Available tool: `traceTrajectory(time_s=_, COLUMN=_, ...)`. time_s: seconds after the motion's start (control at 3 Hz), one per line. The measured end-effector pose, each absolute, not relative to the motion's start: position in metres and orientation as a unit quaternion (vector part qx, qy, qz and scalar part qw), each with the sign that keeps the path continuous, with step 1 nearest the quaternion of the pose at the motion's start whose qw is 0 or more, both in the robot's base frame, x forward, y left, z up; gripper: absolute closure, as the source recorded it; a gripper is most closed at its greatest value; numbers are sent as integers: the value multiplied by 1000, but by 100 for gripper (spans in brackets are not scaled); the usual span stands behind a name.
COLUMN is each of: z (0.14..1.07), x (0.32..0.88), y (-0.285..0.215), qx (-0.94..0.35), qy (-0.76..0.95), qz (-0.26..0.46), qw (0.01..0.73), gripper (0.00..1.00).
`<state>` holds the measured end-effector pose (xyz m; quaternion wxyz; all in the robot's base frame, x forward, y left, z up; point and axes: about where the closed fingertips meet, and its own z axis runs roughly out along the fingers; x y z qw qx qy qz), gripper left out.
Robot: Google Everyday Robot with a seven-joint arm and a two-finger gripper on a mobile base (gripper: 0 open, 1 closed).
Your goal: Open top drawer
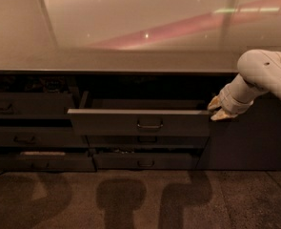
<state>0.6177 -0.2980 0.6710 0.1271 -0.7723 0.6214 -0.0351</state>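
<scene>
Top drawer [139, 123] pulled partly out, gripper [217, 109] at its right end, jaws parted

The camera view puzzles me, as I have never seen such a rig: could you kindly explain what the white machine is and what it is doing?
There are several pictures. Where the camera sits is not recorded, but it faces a dark cabinet front from slightly above. The white shape on the right is the robot's arm, mounted on a mobile base. At its tip is the gripper, the yellowish part, placed at the right end of the top drawer. That drawer stands partly pulled out, its loop handle untouched at the centre. I cannot tell whether the gripper holds the drawer's edge. Above runs a glossy countertop with reflected lights; other drawers sit left and below.
</scene>
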Motion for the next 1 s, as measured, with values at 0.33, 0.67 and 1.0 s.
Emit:
traceTrajectory(time_s=0.33, z=673, x=618, y=-298, qx=-772, qy=621, qz=-35, qw=127, gripper=100)
traceTrajectory(time_s=0.67, z=670, x=612, y=-300, qx=-774, qy=620, qz=-35, qw=127, gripper=100)
traceTrajectory(time_s=1.0, z=672, x=606, y=-301, qx=-775, qy=618, qz=-35, qw=128, gripper=100)
